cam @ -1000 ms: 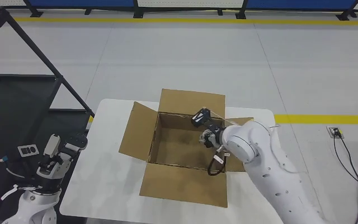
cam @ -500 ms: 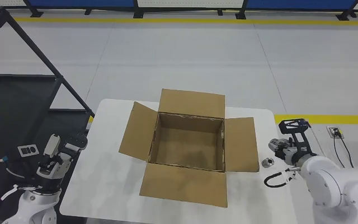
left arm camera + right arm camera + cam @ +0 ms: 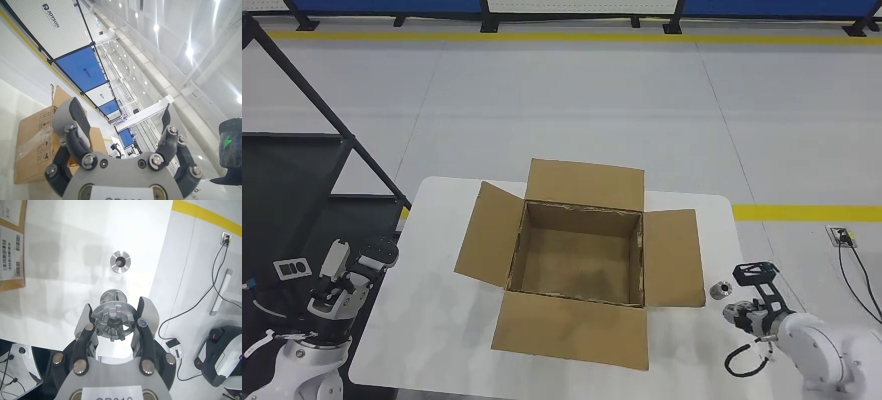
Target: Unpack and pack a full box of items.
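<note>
Box mostly beyond right wrist view's edge

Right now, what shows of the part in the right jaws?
The cast part is silver-grey metal: a round ribbed flange with a dark bore and a cylindrical hub behind. It is gripped at the flange rim between the jaws of the right gripper, over the white table, apart from a slotted ring.

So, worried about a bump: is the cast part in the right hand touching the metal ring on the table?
Apart. Right wrist view shows bare table between cast part and metal ring.
</note>
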Available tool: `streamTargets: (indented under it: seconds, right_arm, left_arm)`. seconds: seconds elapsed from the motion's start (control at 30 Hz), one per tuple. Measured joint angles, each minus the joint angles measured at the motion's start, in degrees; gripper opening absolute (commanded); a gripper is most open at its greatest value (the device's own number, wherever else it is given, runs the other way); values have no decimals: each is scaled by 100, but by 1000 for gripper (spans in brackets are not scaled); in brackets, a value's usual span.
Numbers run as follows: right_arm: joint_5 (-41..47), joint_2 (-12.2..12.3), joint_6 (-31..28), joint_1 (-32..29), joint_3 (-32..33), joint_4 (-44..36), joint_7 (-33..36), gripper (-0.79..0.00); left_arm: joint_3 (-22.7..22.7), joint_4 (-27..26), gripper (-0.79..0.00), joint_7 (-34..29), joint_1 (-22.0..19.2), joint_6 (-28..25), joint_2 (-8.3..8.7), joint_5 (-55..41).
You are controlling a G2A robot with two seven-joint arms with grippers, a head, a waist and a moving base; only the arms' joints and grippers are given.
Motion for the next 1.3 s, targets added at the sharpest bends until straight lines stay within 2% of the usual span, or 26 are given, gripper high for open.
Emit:
streamTargets:
  seconds: [0.4,0.8,0.93,0.97,1.3]
  right_arm:
    - [-522,14,245,674,-764,1035,98,-785]
    - [-551,36,308,1040,-999,1550,120,-776]
    - [-537,41,327,1127,-1061,1683,103,-566]
    - [-532,43,336,1151,-1078,1717,101,-536]
    - [-487,69,386,1180,-1139,1699,114,-416]
  left_arm:
    - [0,0,0,0,0,0,0,0]
    - [0,0,0,0,0,0,0,0]
    - [0,0,0,0,0,0,0,0]
    - [0,0,0,0,0,0,0,0]
    - [0,0,0,0,0,0,0,0]
